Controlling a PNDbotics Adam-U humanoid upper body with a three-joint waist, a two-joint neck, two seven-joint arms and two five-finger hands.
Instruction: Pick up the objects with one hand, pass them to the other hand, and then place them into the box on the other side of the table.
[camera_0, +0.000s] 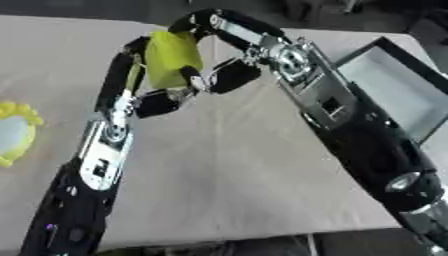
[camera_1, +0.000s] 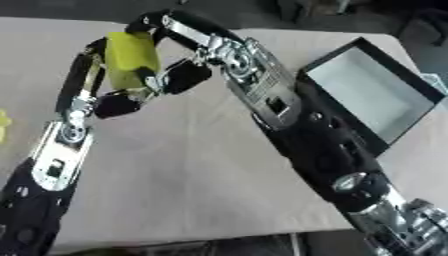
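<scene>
While both black-and-silver arms rise toward the upper centre of the frame, the left hand (camera_0: 144, 82) and right hand (camera_0: 223, 47) curl their fingers around one yellow soft-looking rectangular block (camera_0: 172, 59), held above the beige cloth-covered table (camera_0: 227, 165). Fingers hide the block's lower edge. At right sits a black open box (camera_1: 372, 92); a yellow-rimmed round object (camera_0: 16, 131) is cut off at left.

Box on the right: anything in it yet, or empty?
Empty. The box shows only a bare pale floor inside its dark rim. The yellow object is still above the table, between the left hand and the right hand.
</scene>
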